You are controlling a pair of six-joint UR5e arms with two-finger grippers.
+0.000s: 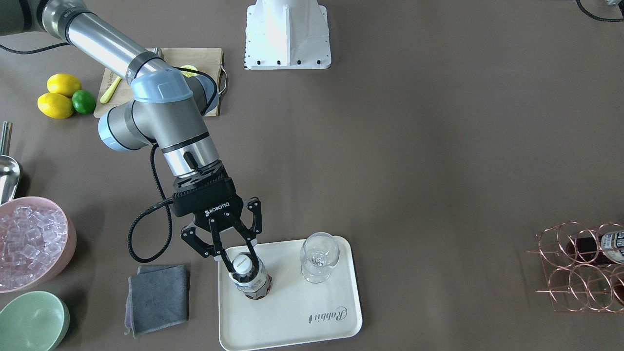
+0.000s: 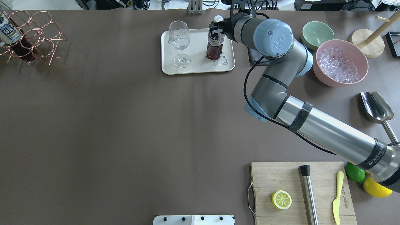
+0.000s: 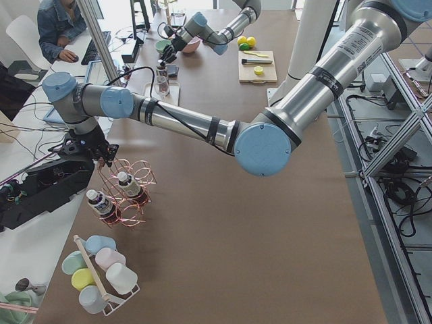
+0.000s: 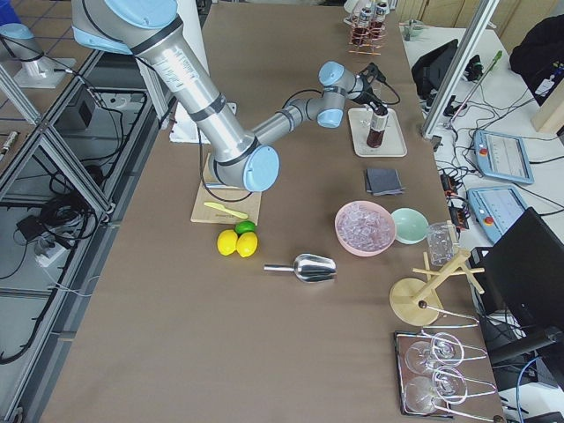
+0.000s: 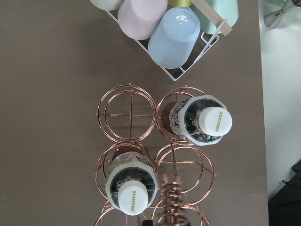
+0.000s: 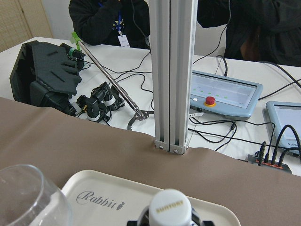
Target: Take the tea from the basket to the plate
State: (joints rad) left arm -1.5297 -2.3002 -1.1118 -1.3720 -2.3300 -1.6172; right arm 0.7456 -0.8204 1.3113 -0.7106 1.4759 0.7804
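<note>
A tea bottle stands upright on the cream plate, next to a stemmed glass. My right gripper is around the bottle's neck just under the white cap, its fingers opening; this also shows in the overhead view. The copper wire basket holds two more tea bottles. My left gripper holds the basket's coiled handle.
A grey cloth, a pink bowl of ice and a pale green bowl lie on the robot's right of the plate. A cutting board, lemons and a metal scoop are nearer the base. A cup rack stands by the basket.
</note>
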